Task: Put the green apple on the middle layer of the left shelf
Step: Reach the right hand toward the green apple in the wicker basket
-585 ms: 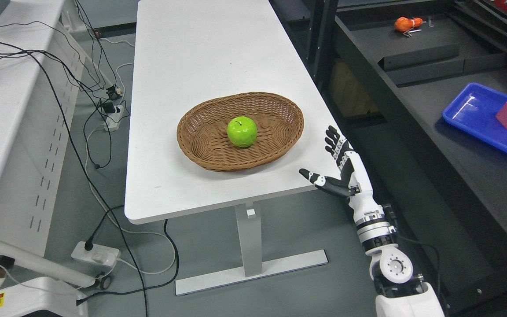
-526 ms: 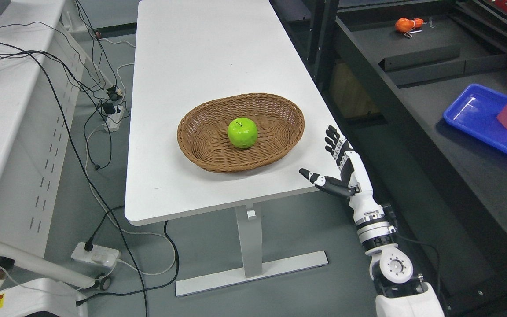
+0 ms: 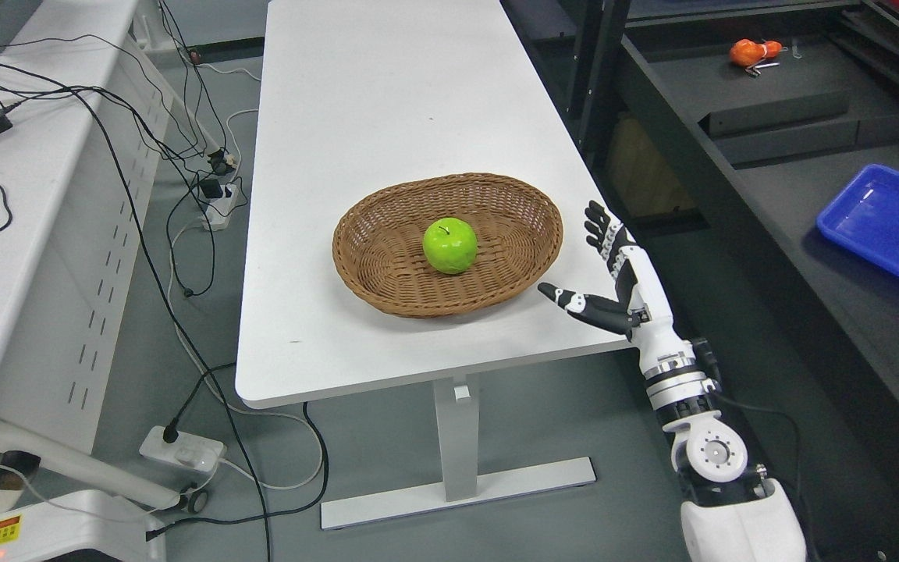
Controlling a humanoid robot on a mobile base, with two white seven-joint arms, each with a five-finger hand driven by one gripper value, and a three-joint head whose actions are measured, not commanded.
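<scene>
At the bottom right the right arm's white shell rises from the frame edge, cut off below, through a round grey joint and a ribbed black-and-silver wrist. The right hand [image 3: 613, 273] hangs just off the table's near right corner with its black-tipped fingers [image 3: 599, 226] spread and its thumb stuck out toward the basket — holding nothing. The fingers overlap the table edge in the picture; whether they touch it cannot be told.

The table [image 3: 387, 94] is a long smooth white slab with rounded corners on a single white post and flat foot. Its near strip in front of the basket is bare, and so is the long stretch behind it.

The wicker basket [image 3: 371, 269] is a shallow oval of tight brown weave, sitting toward the table's right edge, just beside the hand. The green apple [image 3: 450, 245] — glossy, round, with a short dark stem — rests in the basket's middle, clear of the rim all round.

On the grey floor at left, black cables [image 3: 145, 234] trail to white power strips beside a second white bench, which the frame cuts off.

To the right runs dark shelving [image 3: 769, 195]; a blue tray [image 3: 871, 226] holding a pink block sits on it, both cropped by the right edge. Farther back lies a small orange object [image 3: 750, 52], too small to make out.
</scene>
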